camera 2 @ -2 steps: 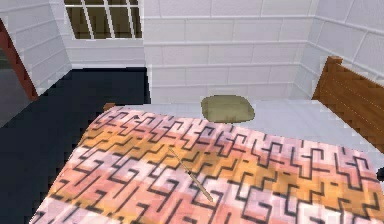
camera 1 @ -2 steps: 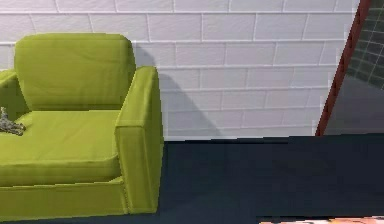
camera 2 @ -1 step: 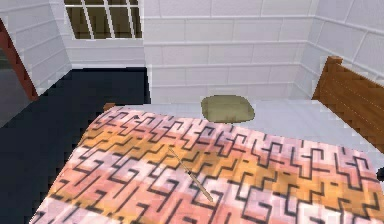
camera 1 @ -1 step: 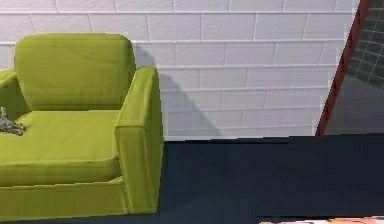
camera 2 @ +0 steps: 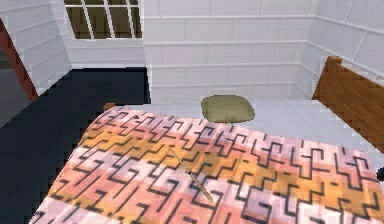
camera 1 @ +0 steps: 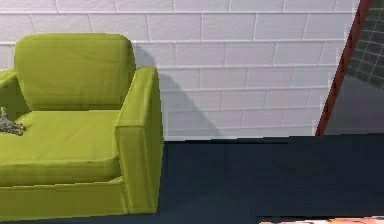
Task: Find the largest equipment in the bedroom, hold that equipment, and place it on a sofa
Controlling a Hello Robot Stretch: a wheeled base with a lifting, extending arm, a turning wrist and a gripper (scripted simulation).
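On patterned bedspread [camera 2: 130, 150], lower middle of arm side view: thin pale stick-like thing [camera 2: 201, 186], lying flat. Olive pillow [camera 2: 228, 108] above it, wooden headboard [camera 2: 352, 98] at right edge. Green sofa [camera 1: 80, 120] at forward view's left, small grey thing [camera 1: 8, 122] on seat. Pincer state: cannot tell.

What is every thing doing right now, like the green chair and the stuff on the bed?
Green armchair: standing upright, with something small on its seat.
Small grey thing: lying on the armchair's seat.
Patterned blanket: spread flat over the bed.
Olive pillow: lying flat on the bed, beyond the blanket.
Thin pale stick: lying on the blanket.
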